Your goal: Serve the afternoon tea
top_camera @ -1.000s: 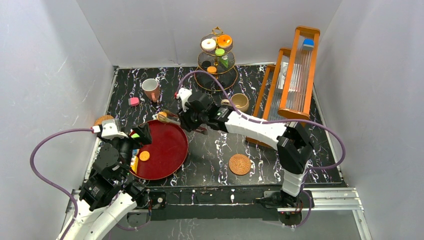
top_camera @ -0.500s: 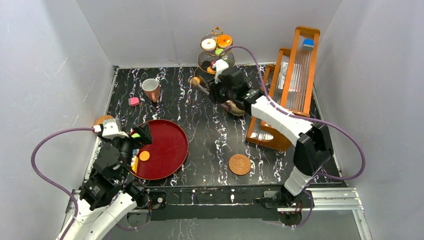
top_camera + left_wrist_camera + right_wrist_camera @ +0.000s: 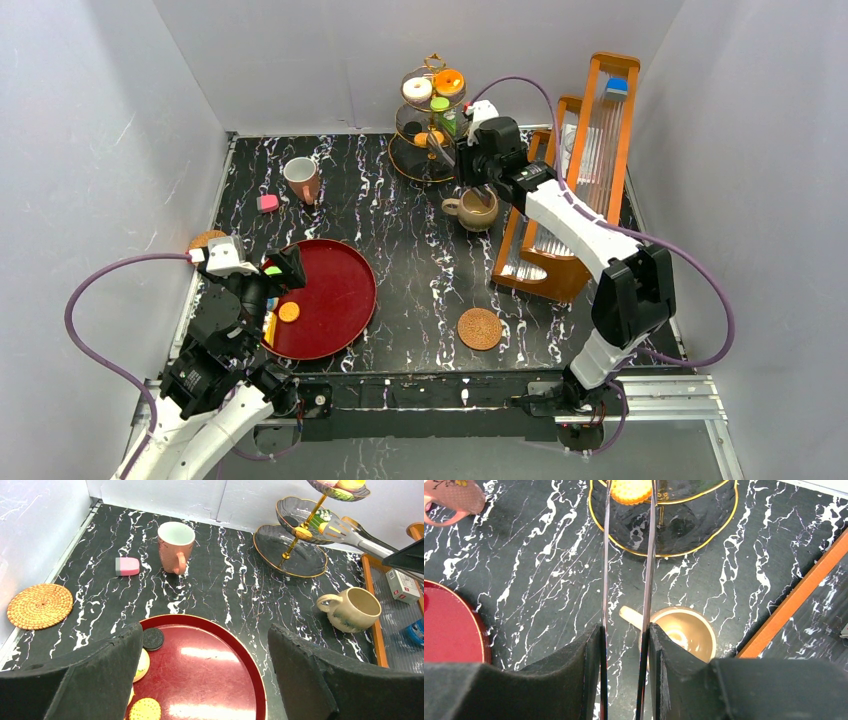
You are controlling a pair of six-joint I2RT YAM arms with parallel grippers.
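We see the black surface (image 3: pixel 420 260), with bare room in its middle. The red tray (image 3: pixel 335 300) lies near the front left edge, by our wide left tool (image 3: pixel 204 635). The gold stand (image 3: pixel 300 562) is at the back edge. Our right tool (image 3: pixel 625 627) squeezes the tongs (image 3: pixel 650 555), which pinch an orange cookie (image 3: pixel 630 491) at the stand. The writing on the small box (image 3: pixel 402 586) is too tiny to read.

Two mugs (image 3: pixel 175 545) (image 3: pixel 356 610), two coasters (image 3: pixel 207 240) (image 3: pixel 479 328); tray (image 3: pixel 340 290), stand (image 3: pixel 300 560), tongs (image 3: pixel 356 535) one each.

Glossy red tray (image 3: pixel 335 290), woven coaster (image 3: pixel 479 328), black marbled table (image 3: pixel 420 280), shiny metal tongs (image 3: pixel 356 534)
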